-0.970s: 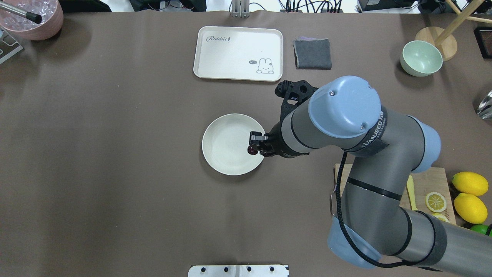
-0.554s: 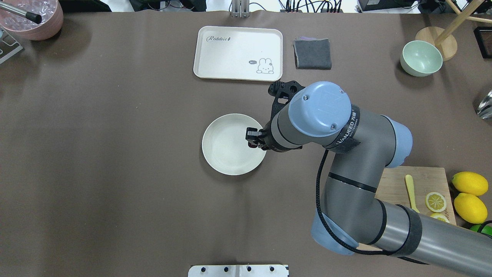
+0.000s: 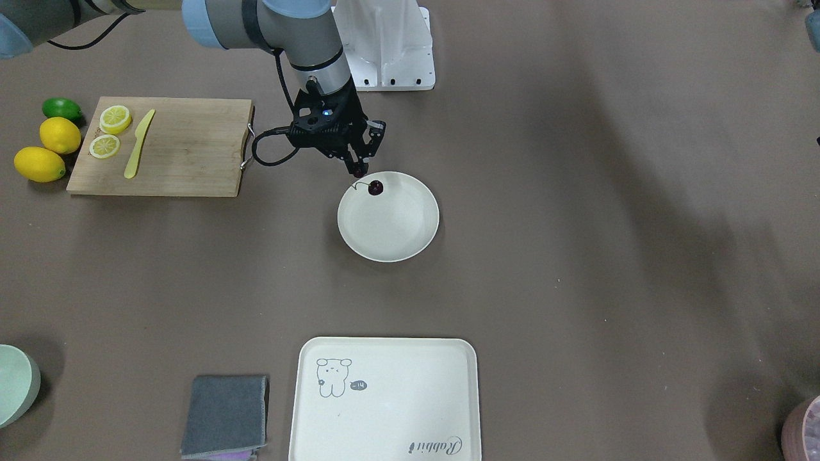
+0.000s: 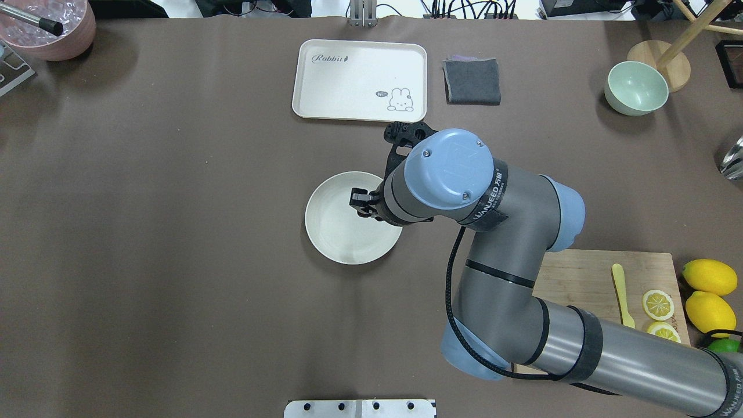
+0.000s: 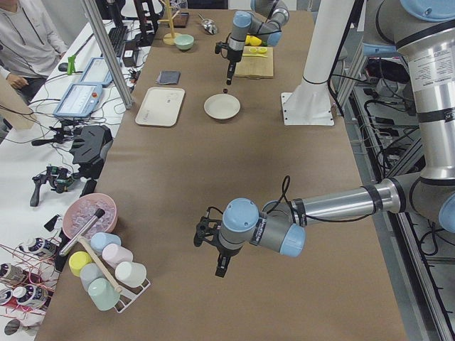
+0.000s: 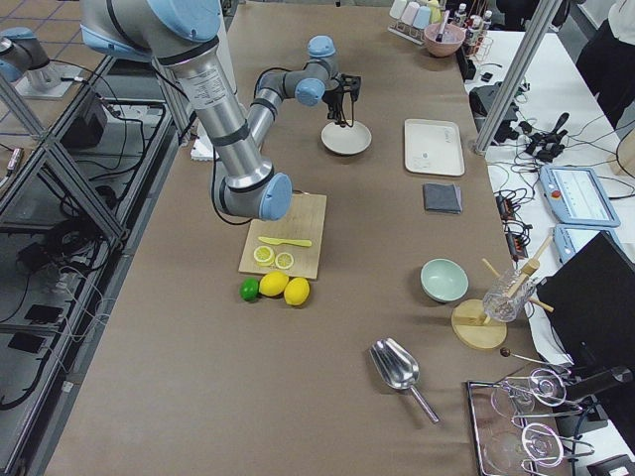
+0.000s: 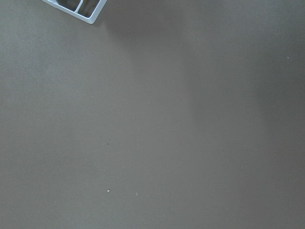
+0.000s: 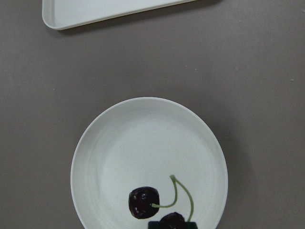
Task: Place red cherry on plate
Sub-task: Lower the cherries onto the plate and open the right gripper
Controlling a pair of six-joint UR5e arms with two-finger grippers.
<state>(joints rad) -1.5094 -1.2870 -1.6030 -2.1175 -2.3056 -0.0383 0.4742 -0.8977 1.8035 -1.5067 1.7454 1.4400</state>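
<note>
The cream-white round plate (image 4: 332, 223) lies mid-table. My right gripper (image 3: 357, 170) hangs over the plate's (image 3: 392, 230) robot-side rim, shut on one berry of the red cherry (image 3: 375, 187); the other berry dangles on its stem just above or on the plate. The right wrist view shows both dark cherries (image 8: 144, 202) and the green stems against the plate (image 8: 143, 138), the lower berry at the frame's bottom edge against a fingertip. From overhead the right gripper (image 4: 360, 204) hides the cherry. My left gripper (image 5: 220, 266) shows only in the exterior left view, far from the plate; I cannot tell its state.
A cream rabbit tray (image 4: 360, 78), a grey cloth (image 4: 471, 81) and a pale green bowl (image 4: 635, 87) lie beyond the plate. A cutting board (image 4: 580, 273) with lemon slices and whole lemons (image 4: 709, 277) sits to the right. A pink bowl (image 4: 49, 29) is far left.
My right arm has swung leftward, carrying the cherry from the plate's right rim further in over the plate. The gripper stays shut.
</note>
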